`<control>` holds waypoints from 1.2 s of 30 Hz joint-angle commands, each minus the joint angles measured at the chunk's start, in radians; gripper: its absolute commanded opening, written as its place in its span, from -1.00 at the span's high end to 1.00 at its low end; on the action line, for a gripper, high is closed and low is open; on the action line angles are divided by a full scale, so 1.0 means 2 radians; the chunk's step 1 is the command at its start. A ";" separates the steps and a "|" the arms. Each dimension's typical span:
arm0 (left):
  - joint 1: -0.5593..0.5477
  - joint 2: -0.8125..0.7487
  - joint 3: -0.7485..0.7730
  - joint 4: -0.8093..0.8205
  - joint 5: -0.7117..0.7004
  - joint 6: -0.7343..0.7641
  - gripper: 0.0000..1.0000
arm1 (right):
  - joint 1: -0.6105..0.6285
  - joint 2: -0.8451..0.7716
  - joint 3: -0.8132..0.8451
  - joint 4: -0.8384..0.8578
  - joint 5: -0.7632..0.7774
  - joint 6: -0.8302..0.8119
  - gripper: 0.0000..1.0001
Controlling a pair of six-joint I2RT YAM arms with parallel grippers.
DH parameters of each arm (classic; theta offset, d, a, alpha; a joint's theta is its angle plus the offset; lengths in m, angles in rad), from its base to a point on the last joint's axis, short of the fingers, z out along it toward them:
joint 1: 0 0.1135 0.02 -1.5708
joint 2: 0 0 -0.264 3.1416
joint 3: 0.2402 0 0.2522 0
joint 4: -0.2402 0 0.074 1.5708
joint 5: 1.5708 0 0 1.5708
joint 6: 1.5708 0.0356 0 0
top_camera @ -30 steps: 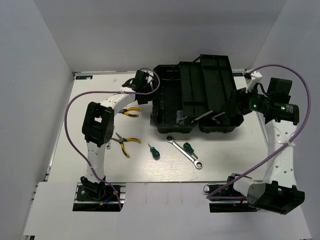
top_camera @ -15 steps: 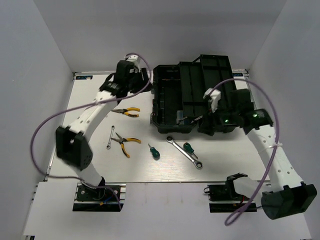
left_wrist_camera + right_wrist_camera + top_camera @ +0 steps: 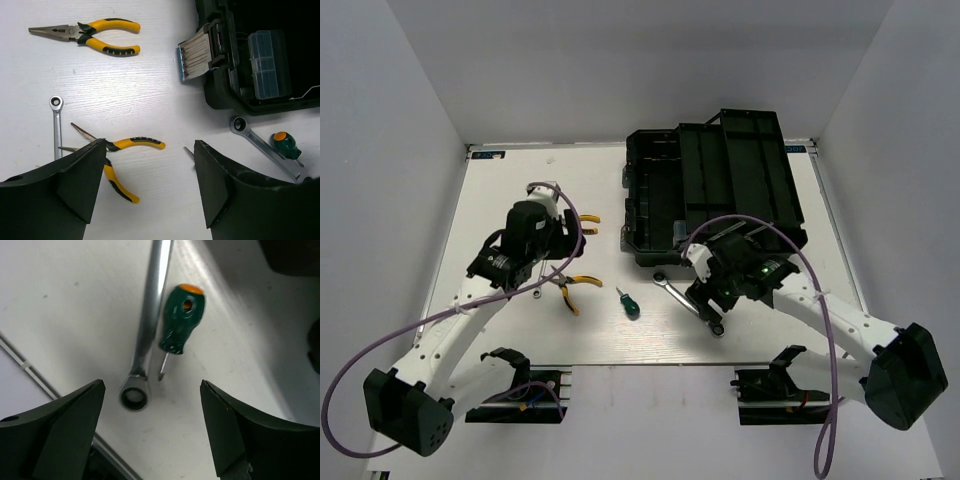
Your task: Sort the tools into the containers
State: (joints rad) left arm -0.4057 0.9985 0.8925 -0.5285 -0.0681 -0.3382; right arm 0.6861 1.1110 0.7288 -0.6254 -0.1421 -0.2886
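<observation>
The black toolbox point(image 3: 710, 190) stands open at the back right, one clear-covered organiser box point(image 3: 269, 65) showing inside it. Yellow-and-black pliers point(image 3: 97, 37) lie near its left side. A second pair of pliers point(image 3: 125, 150) and a short silver wrench point(image 3: 56, 122) lie below my left gripper point(image 3: 150, 145), which hangs open and empty above the table. A green screwdriver point(image 3: 628, 303) lies alone. My right gripper point(image 3: 152, 385) is open, hovering over the long wrench point(image 3: 147, 325) and a green screwdriver point(image 3: 179, 322) side by side.
Grey walls close in the white table point(image 3: 510, 190) on three sides. Purple cables point(image 3: 440, 320) loop off both arms. The toolbox's silver latch point(image 3: 195, 52) sticks out toward the pliers. The table's near edge strip point(image 3: 30, 370) runs just beyond the long wrench's ring end.
Both arms have swung away from the toolbox toward the near table: the left now over the pliers, the right over the long wrench and screwdriver. The tools have not moved.
</observation>
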 commanded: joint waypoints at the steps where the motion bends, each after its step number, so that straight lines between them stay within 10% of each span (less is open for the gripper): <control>1: 0.001 -0.019 -0.009 -0.010 -0.009 0.003 -0.62 | 0.012 0.019 -0.002 0.076 0.069 0.019 -0.68; 18: 0.001 -0.067 -0.048 -0.010 -0.020 0.007 -0.64 | 0.023 0.129 0.007 0.153 0.096 0.043 -0.32; 25: -0.009 -0.064 -0.077 0.016 0.087 -0.006 -0.64 | 0.023 0.154 -0.015 0.173 0.090 0.036 -0.15; 36: -0.052 0.017 -0.078 0.039 0.208 -0.017 -0.57 | 0.023 0.159 0.012 0.123 0.010 0.023 0.68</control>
State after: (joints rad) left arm -0.4774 1.0042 0.7189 -0.4515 0.2897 -0.3656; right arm 0.7231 1.4315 0.7101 -0.3218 -0.0135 -0.2237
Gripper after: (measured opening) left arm 0.788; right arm 0.429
